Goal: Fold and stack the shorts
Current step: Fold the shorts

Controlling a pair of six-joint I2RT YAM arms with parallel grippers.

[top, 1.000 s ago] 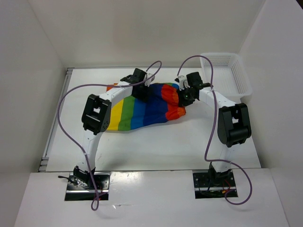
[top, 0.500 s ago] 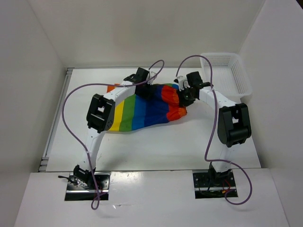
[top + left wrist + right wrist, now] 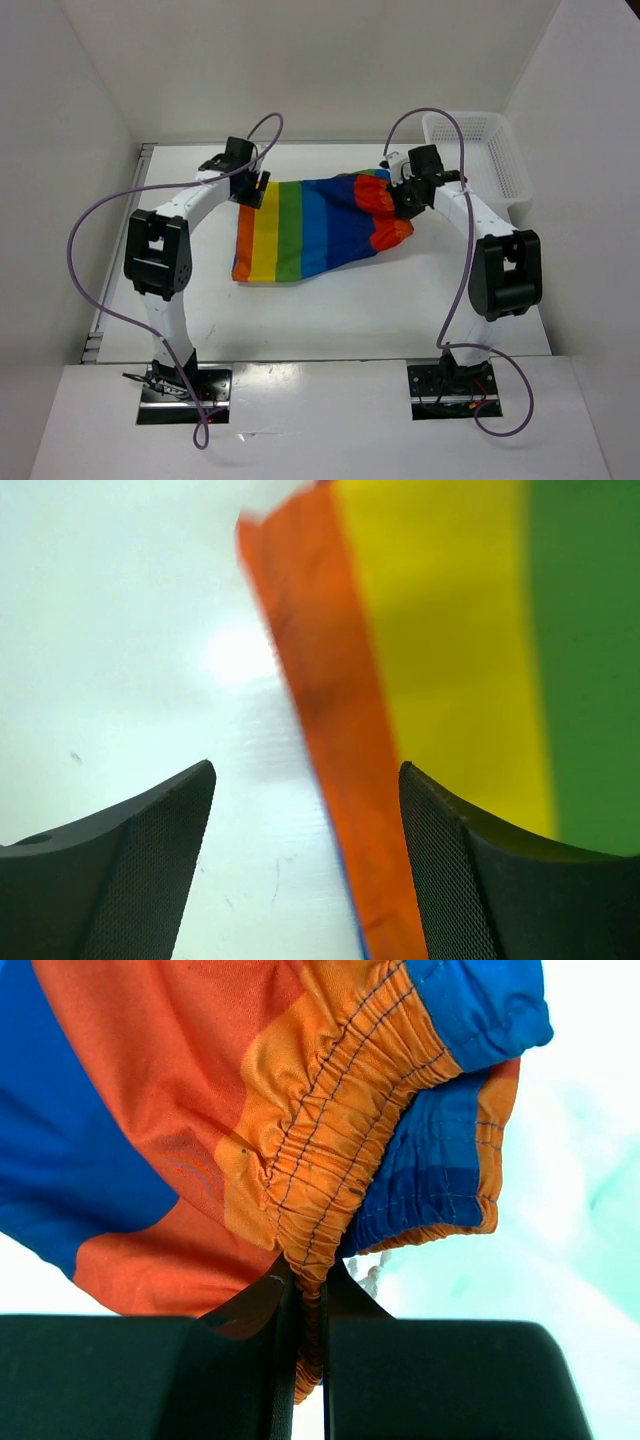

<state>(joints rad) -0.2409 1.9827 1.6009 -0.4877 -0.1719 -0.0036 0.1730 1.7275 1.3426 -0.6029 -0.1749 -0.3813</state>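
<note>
Rainbow shorts (image 3: 310,225), held at one end.
My right claw (image 3: 305,1280) pinches the waistband (image 3: 330,1150); my left claw (image 3: 305,780) gapes empty over the orange hem (image 3: 330,740). Pulling one-sided could bunch them.

The top external camera looks down on the whole shorts (image 3: 310,225) from high on their near side, while both wrist cameras hang close, the left over their orange-striped end, the right against their gathered waistband.

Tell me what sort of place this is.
Probably a robot lab cell: white table boxed in by plain walls, left arm and right arm bolted at its edge, rainbow shorts laid out.
</note>
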